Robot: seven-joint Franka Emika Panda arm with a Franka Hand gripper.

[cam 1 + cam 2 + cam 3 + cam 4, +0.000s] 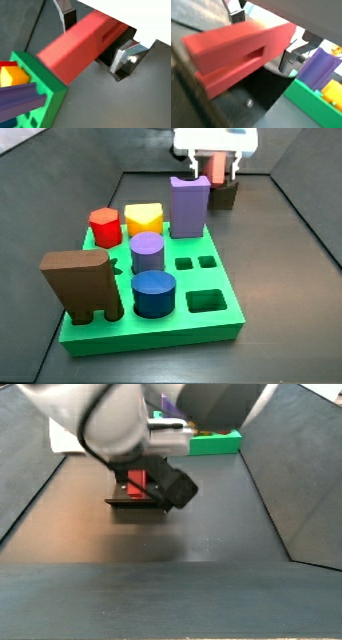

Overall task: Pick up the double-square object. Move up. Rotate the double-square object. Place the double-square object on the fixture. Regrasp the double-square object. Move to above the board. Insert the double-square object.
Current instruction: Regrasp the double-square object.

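Salmon double-square object [83, 42] between open end effector [100, 40] fingers, on fixture [138, 504]

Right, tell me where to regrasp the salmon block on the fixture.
Probably the flat faces of the double-square object near its solid end, from above: it stands on the fixture and the gripper already straddles it there.

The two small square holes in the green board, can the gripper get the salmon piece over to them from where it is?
Probably yes: the open gripper straddles the double-square object behind the board; the square holes sit uncovered, though the tall purple block stands between.
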